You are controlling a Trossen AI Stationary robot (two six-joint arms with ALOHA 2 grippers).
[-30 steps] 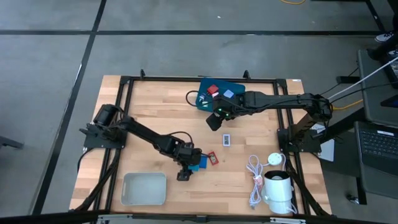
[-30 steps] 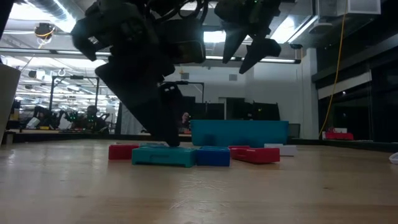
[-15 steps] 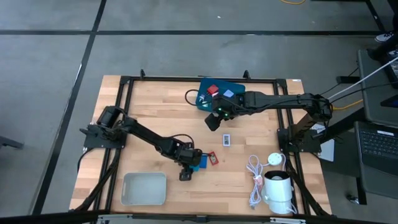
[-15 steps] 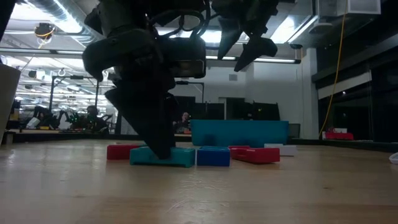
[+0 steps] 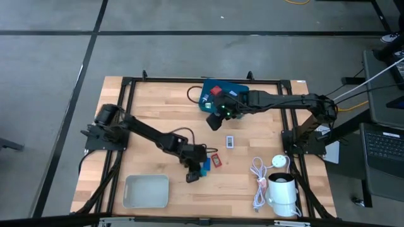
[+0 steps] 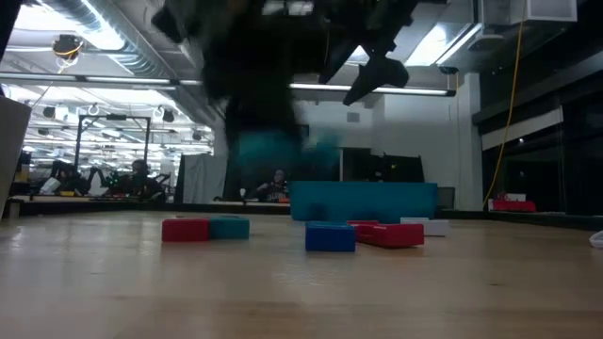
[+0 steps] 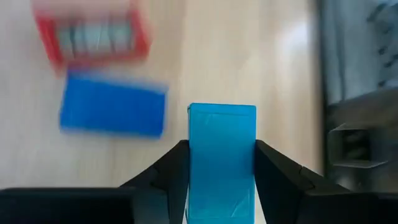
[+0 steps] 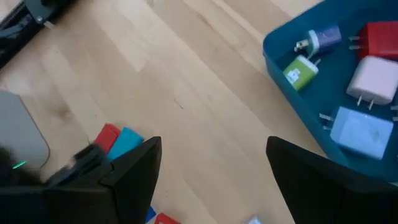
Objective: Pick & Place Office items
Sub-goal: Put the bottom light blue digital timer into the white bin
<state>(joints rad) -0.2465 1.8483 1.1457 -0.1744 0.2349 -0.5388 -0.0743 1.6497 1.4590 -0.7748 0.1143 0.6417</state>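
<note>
My left gripper [image 5: 193, 174] hangs above the table's near middle, shut on a teal rectangular block [image 7: 222, 149], which shows as a blur in the low view [image 6: 268, 151]. Below it a blue block [image 7: 112, 113] and a red piece [image 7: 92, 37] lie flat on the wood. My right gripper [image 8: 214, 180] is open and hovers near the blue tray [image 5: 235, 87], which holds red, pink, lavender, pale-blue and green items. A white piece [image 5: 230, 141] lies flat between the arms. My left gripper pinches the teal block between its two fingers [image 7: 171, 171], one on each long side [image 7: 194, 155]. The fingers come from above, pointing down, and lie along the block, whose end [image 7: 222, 112] sticks out past the tips. The block is lifted clear of the table.
A grey bin [image 5: 146, 190] sits near the table's near-left corner. A coiled white cable [image 5: 257, 180] and a white cylinder [image 5: 282, 191] stand at the near right. Another red block [image 6: 186, 229] and a small teal one [image 6: 229, 227] lie on the wood.
My left gripper has risen with the teal block, which lay on the table a second ago and now hangs clear above it. The gripper has also drifted slightly toward the table's right. The blue and red pieces have stayed on the wood.
</note>
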